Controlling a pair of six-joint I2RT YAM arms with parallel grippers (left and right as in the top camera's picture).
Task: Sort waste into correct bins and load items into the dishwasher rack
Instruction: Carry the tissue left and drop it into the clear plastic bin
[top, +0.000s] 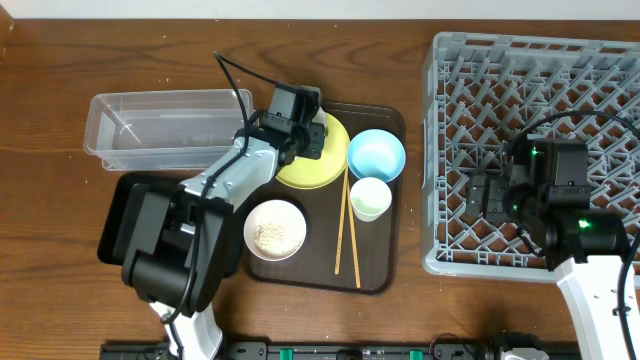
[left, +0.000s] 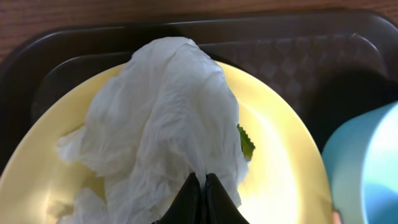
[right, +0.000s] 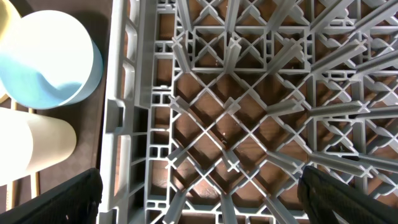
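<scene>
Left tool (left: 200, 186) pinches the crumpled white napkin (left: 161, 118), puffy and creased, heaped on the yellow plate (left: 283, 162); right tool (right: 205, 202) spread.

Green-edged wrapper (left: 247, 144) mostly hidden under napkin (left: 161, 118), black tray (top: 113, 215) largely covered by left arm (top: 205, 225)

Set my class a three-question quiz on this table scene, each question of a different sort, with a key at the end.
1. True or false: the crumpled napkin lies inside the clear tub.
2. The right end effector hangs above: A) the dishwasher rack; B) the black tray; C) the blue bowl.
3. Which bowl holds the rice scraps?
Key: 1. False; it rests on the yellow plate, pinched by the left end effector. 2. A. 3. The white bowl.
</scene>
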